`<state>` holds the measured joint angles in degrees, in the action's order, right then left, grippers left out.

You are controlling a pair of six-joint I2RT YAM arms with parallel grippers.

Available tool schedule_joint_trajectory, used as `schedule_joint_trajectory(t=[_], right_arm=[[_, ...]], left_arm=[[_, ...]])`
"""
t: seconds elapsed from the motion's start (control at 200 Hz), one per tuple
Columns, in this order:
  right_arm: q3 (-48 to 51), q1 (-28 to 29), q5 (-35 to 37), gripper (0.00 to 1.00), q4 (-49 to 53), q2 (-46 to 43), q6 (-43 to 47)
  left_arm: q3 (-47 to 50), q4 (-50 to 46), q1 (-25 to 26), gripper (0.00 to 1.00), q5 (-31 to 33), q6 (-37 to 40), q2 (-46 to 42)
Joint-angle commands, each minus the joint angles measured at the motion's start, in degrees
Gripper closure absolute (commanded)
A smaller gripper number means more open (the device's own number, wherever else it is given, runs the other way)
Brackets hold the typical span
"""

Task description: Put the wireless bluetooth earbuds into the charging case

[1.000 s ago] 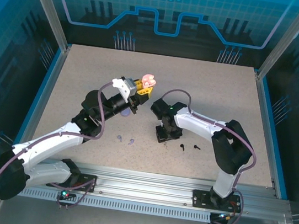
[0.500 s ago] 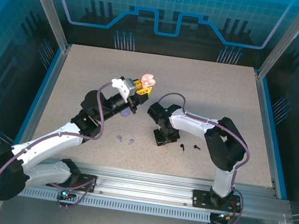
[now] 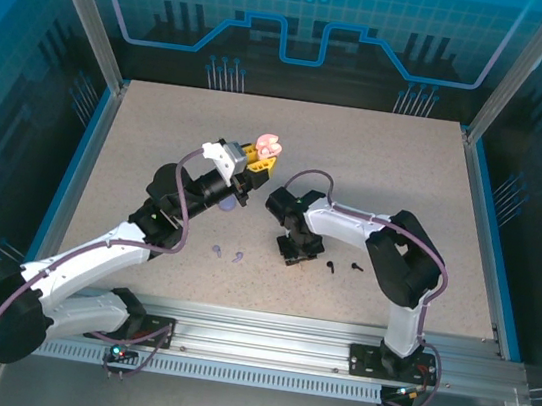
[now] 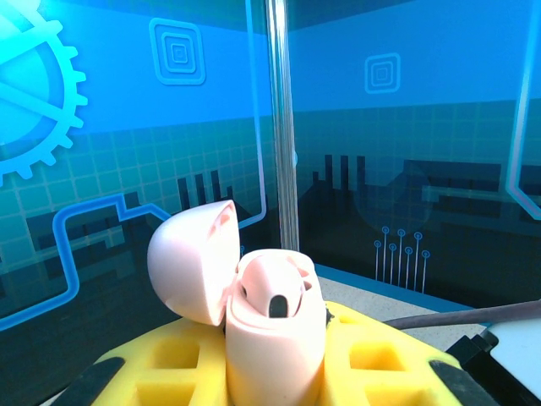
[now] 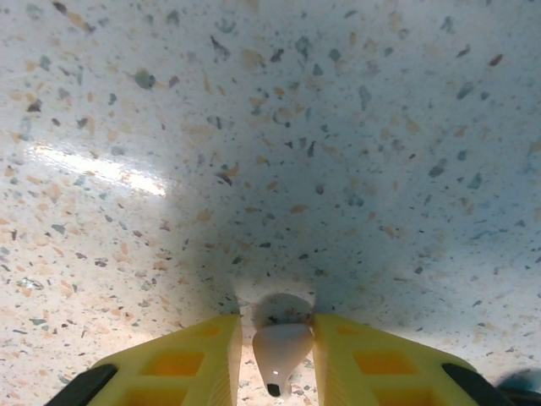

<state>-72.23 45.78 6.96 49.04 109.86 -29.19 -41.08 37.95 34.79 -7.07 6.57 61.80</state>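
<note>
My left gripper (image 4: 275, 372) is shut on an open pink charging case (image 4: 275, 334), held off the table with its lid (image 4: 190, 262) swung left. One pink earbud (image 4: 279, 298) sits in the case. In the top view this case (image 3: 267, 146) is over the back part of the table. My right gripper (image 5: 275, 364) points down at the table, its yellow fingers (image 5: 190, 364) either side of a pale pink earbud (image 5: 281, 347) lying there. The right finger touches the earbud and a narrow gap remains on the left. From above, the right gripper (image 3: 291, 252) hides that earbud.
Two lilac earbuds (image 3: 217, 249) (image 3: 238, 256) lie left of the right gripper. Two black earbuds (image 3: 329, 266) (image 3: 356, 267) lie just to its right. A lilac shape (image 3: 226, 208) shows under the left wrist. Blue walls and posts enclose the speckled table (image 3: 377, 167).
The right arm's wrist and elbow have shifted slightly left over the same spot on the table. The left arm and the pink case have not moved.
</note>
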Motion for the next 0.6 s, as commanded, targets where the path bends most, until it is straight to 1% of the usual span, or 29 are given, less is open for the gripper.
schedule_joint_trajectory(t=[0.0,0.15,0.335,0.485,0.595], right_arm=[[0.8,0.5,0.4,0.74,0.4,1.5,-0.5],[1.1,0.5,0.7,0.81,0.4,0.7,-0.5],[0.1,0.5,3.0,0.83,1.9,-3.1,-0.6],[-2.0,-0.1,4.6,0.84,3.7,-9.7,-1.2],[-5.0,-1.6,5.0,0.85,5.1,-16.1,-1.5]], left_arm=[[-0.3,1.5,0.4,1.00,0.9,1.6,-0.6],[-0.4,1.5,0.5,1.00,0.8,1.3,-0.5],[-0.8,1.5,0.4,1.00,0.6,1.1,-0.5],[-1.3,1.3,0.4,1.00,0.3,0.9,-0.7],[-1.7,1.2,0.5,1.00,0.2,0.8,-0.9]])
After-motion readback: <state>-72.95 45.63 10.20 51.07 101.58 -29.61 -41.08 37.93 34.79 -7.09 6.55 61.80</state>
